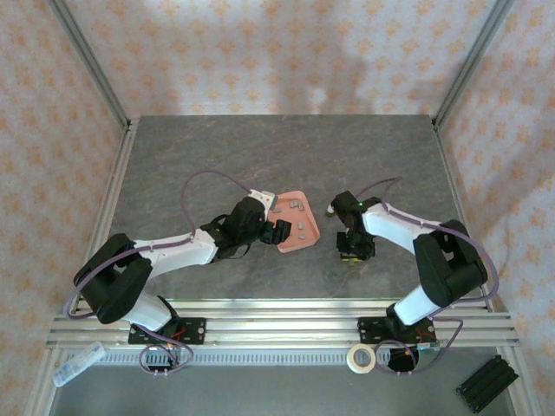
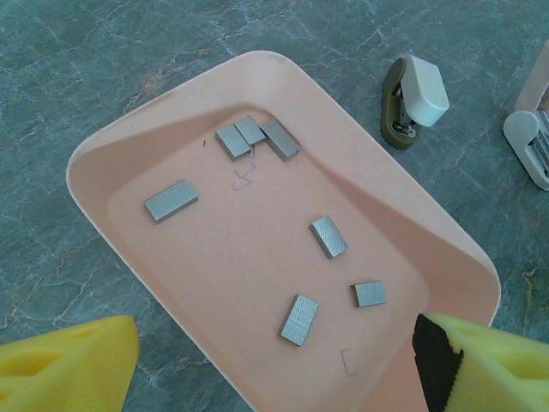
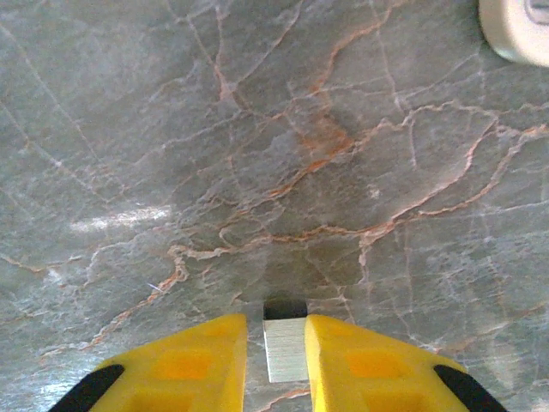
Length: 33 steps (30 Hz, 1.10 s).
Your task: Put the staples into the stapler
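Note:
Several staples lie as short grey strips [image 2: 171, 199] in the salmon-pink tray [image 2: 129, 142]. My left gripper [image 2: 274, 369] hangs open and wide over the tray's near corner, its yellow fingers [image 2: 69, 360] holding nothing. In the top view it [image 1: 276, 230] sits at the tray's [image 1: 299, 243] left edge. The stapler [image 2: 527, 142] shows white with metal rails at the right border of the left wrist view, and its rounded end [image 3: 515, 30] appears top right in the right wrist view. My right gripper [image 3: 276, 330] [image 1: 351, 249] is low over the table. One staple strip [image 3: 285, 348] lies between its narrow jaws, against the right finger, with a slim gap on the left.
A cream stubby piece on an olive base [image 2: 416, 94] lies just beyond the tray. Aluminium rails [image 1: 286, 329] border the near edge of the marble table [image 1: 260, 156]. Off the table lie a tape roll [image 1: 361, 358], a black block [image 1: 486, 386] and a clear tube [image 1: 76, 364].

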### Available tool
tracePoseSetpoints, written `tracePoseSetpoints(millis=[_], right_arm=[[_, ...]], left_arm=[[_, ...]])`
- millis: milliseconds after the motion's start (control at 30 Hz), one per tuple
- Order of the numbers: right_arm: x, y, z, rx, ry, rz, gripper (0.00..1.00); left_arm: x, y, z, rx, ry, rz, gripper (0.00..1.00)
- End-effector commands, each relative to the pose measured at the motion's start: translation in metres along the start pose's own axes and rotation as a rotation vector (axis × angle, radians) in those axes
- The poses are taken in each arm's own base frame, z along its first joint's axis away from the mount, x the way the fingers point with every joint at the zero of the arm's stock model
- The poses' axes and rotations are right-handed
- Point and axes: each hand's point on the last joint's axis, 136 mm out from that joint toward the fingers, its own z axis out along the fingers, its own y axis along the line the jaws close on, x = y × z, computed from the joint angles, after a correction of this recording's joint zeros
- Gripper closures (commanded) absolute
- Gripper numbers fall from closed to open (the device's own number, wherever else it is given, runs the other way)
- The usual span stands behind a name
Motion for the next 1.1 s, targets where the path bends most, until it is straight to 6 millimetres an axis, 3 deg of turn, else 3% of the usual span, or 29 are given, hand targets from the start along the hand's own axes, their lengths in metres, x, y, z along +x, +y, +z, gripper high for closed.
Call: tracePoseSetpoints(millis=[0, 333, 1067], right_arm=[[0.007, -0.008, 0.008, 0.042, 0.051, 0.0, 0.77], [0.004, -0.006, 0.005, 0.018, 0.016, 0.011, 0.83], [-0.009, -0.004, -0.011, -0.035, -0.118, 0.045, 0.86]], left_arm=[[-0.006, -0.002, -0.007, -0.008, -0.026, 0.003, 0.16], [-0.011, -0.003, -0.01, -0.006, -0.043, 0.005, 0.16], [-0.019, -0.007, -0.013, 0.022, -0.099, 0.001, 0.16]])
